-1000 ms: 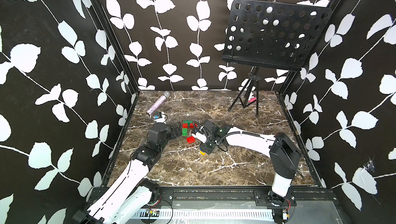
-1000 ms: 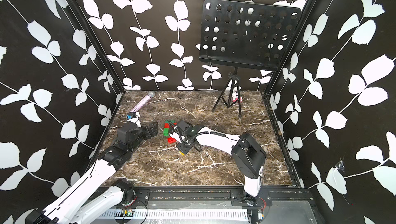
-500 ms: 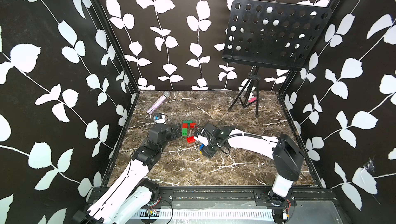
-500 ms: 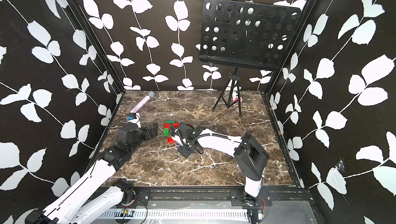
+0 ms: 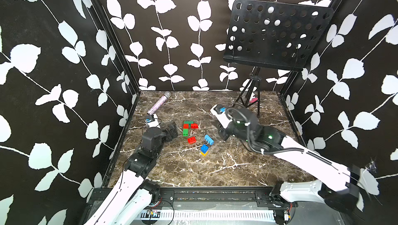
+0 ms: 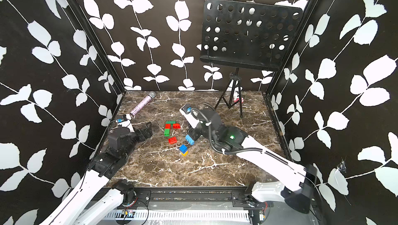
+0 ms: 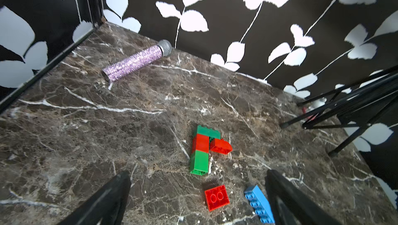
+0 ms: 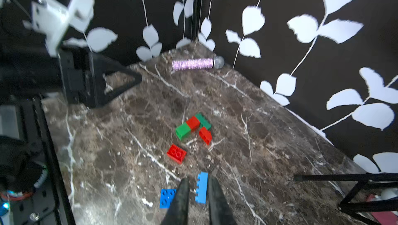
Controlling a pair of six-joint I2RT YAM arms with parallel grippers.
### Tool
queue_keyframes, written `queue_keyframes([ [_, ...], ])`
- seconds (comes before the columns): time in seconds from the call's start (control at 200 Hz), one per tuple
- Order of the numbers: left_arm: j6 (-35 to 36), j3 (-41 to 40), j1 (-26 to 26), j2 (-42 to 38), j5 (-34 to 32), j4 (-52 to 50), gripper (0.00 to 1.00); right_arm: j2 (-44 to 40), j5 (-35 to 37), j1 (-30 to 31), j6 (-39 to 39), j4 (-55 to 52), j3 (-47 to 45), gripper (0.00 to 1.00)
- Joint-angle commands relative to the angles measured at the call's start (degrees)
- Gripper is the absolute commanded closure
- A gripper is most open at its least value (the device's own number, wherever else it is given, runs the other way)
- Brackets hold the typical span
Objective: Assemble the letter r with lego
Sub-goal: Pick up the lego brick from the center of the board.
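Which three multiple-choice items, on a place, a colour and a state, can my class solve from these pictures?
1. Where does the microphone lie?
A) at the back, near the wall on the left arm's side
B) at the front edge
C) upright in the middle

2. What colour is the brick stacked on the yellow brick?
A) red
B) blue
C) green

3. How is the left pincer?
A) shut on the microphone
B) shut and empty
C) wide open, empty

Answers:
1 A, both top views show it in that back corner.
2 B, the blue brick sits on it.
3 C, the left wrist view shows it spread wide, holding nothing.
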Motion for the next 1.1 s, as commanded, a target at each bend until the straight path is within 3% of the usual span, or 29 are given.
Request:
queue_keyframes([
  [0.0,-1.8,-0.4,0.6,-3.2,-3.6,0.6,0.01,-2.8,-0.7,-2.8,1.9,11.5,-6.2,1.00],
  [0.08,-2.7,-2.3,0.5,-6.7,-5.6,1.2,0.01,-3.6,-1.0,-5.1,5.5,14.2,-8.5,1.00],
  [0.175,-2.2,-6.2,0.6,-11.7,-5.0,4.7,0.01,2.8,-6.6,-7.8,5.5,2.4,-0.6,1.00],
  [0.23,-2.2,-8.5,0.6,-14.4,-4.9,6.7,0.01,8.6,-8.5,-7.8,5.2,-4.8,5.8,0.73],
  [0.325,-4.8,-11.3,0.6,-18.8,-7.7,7.6,0.01,17.3,-11.3,-7.6,7.1,-11.0,12.2,0.50],
  [0.42,-4.0,-12.0,0.5,-21.7,-8.1,6.3,0.01,24.5,-11.1,-6.4,7.5,-13.2,15.9,0.46],
  [0.545,-0.8,-9.7,0.5,-21.3,-7.8,1.8,0.01,33.8,-11.6,-4.7,7.7,-17.4,22.3,0.31],
  [0.715,1.7,-7.2,0.5,-16.7,-6.5,-1.4,0.01,43.7,-13.4,-3.1,9.0,-19.6,28.7,0.18],
  [0.87,2.3,-7.4,0.6,-14.2,-6.1,-0.2,0.01,48.4,-9.9,-1.3,9.9,-21.2,32.0,0.10],
  [1.09,1.2,-9.9,0.5,-12.9,-6.4,2.1,0.01,53.6,-7.7,-0.9,14.1,-21.6,34.0,0.09],
])
